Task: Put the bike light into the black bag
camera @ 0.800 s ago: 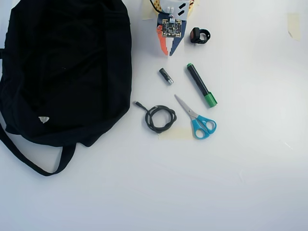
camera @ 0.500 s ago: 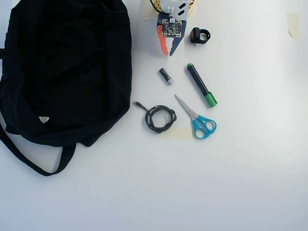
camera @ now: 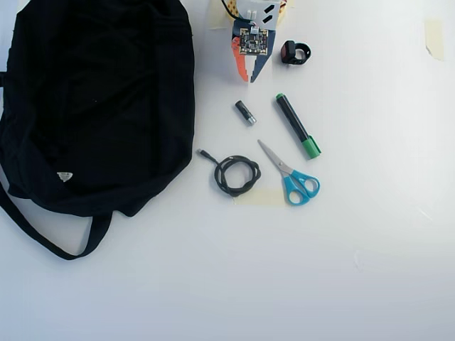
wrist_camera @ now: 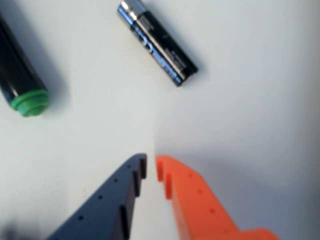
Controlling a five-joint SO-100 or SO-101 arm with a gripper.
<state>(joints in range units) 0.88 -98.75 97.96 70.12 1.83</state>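
The bike light (camera: 293,52), a small black block with a reddish face and a rubber loop, lies on the white table just right of the arm in the overhead view; it is out of the wrist view. The black bag (camera: 92,99), large and soft with a white triangular label, fills the left of the overhead view. My gripper (camera: 249,77) hangs at the top centre, empty, its orange and dark blue fingers nearly together. In the wrist view the gripper (wrist_camera: 151,166) shows only a thin gap between the fingertips, above bare table.
A small black-and-silver cylinder (camera: 245,112) lies just below the gripper, also in the wrist view (wrist_camera: 157,42). A green-capped marker (camera: 297,126), blue-handled scissors (camera: 291,175) and a coiled black cable (camera: 234,174) lie further down. The bag's strap (camera: 43,238) trails at lower left.
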